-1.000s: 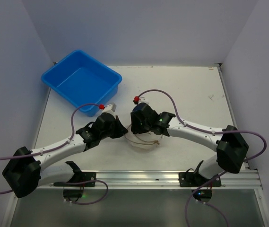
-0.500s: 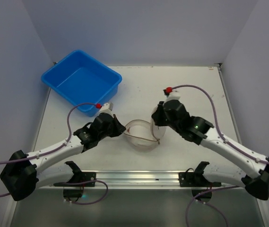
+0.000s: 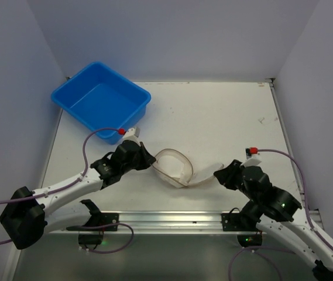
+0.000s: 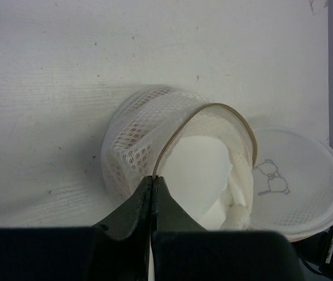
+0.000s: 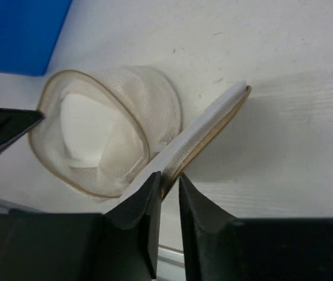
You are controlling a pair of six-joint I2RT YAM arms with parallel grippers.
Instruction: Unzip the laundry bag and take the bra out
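Note:
The laundry bag (image 3: 173, 165) is a small cream mesh drum standing upright near the table's front middle, its mouth open. My left gripper (image 3: 150, 163) is shut on the tan rim (image 4: 154, 171) of the mouth. The round lid (image 3: 204, 178) with the black bra-outline mark (image 4: 274, 178) hangs open to the right. My right gripper (image 3: 219, 174) is slightly open at the lid's edge (image 5: 207, 132). A white padded bra (image 4: 198, 167) lies inside the bag and also shows in the right wrist view (image 5: 87, 132).
A blue tub (image 3: 100, 100) stands at the back left; its corner shows in the right wrist view (image 5: 20, 29). A metal rail (image 3: 172, 220) runs along the table's near edge. Purple cables loop off both wrists.
My right gripper has pulled away to the right and toward the near edge with the lid in it, swinging the lid open. The left gripper has stayed on the rim.

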